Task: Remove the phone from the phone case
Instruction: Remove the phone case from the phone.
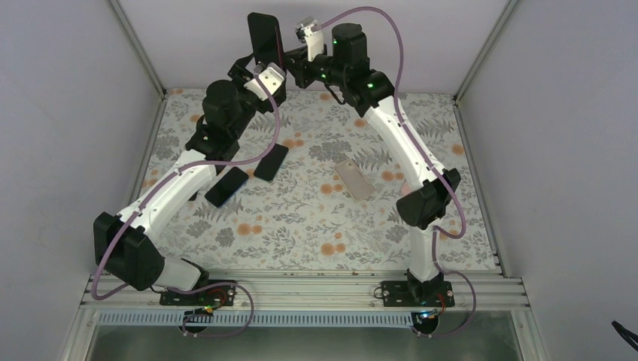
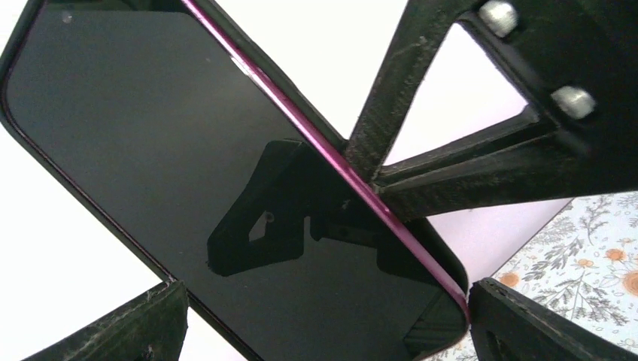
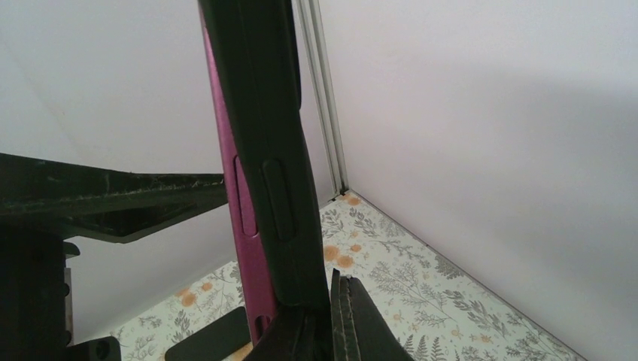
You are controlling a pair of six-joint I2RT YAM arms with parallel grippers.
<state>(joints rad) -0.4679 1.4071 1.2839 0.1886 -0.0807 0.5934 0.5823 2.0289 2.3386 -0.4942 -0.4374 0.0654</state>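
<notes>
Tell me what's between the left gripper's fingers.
The cased phone: in the left wrist view its lower end fills the gap between the left gripper and its spread fingers. Whether they touch it cannot be told.

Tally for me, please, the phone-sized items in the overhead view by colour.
Black flat rectangular slabs, lying flat: 3 (one mostly hidden)
Pale beige rectangular case, lying flat: 1
Magenta-edged phone in black case, raised upright: 1
Total: at least 5

The phone (image 2: 188, 165) is magenta, its case (image 3: 274, 113) black, the cloth (image 1: 316, 218) orange-flowered.
</notes>
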